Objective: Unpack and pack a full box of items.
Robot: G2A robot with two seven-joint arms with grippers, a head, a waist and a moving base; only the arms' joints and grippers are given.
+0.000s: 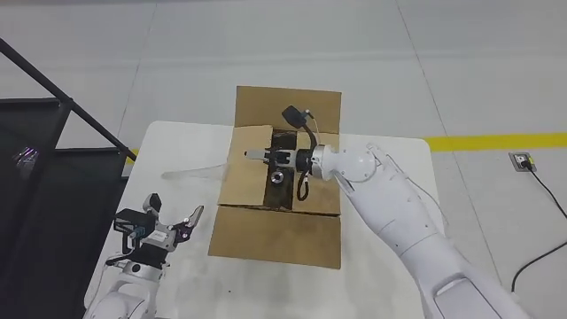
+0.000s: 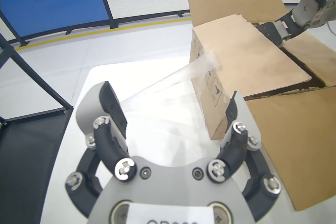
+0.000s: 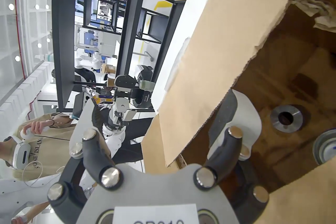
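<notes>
Right hand (image 3: 165,104), released, straddles a flap of the cardboard box (image 2: 249,59) at frame centre. Left hand (image 2: 170,89), released, hovers lower left over the tabletop (image 1: 177,142). Black printed symbols (image 2: 214,83) mark the box's side.

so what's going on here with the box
The right gripper is over the open cardboard box on the table. Its fingers are spread with one side flap between them, one finger inside the box and one outside. Two round metal parts and some crumpled paper lie inside. The left gripper hangs open and empty above the table, beside the box.
</notes>
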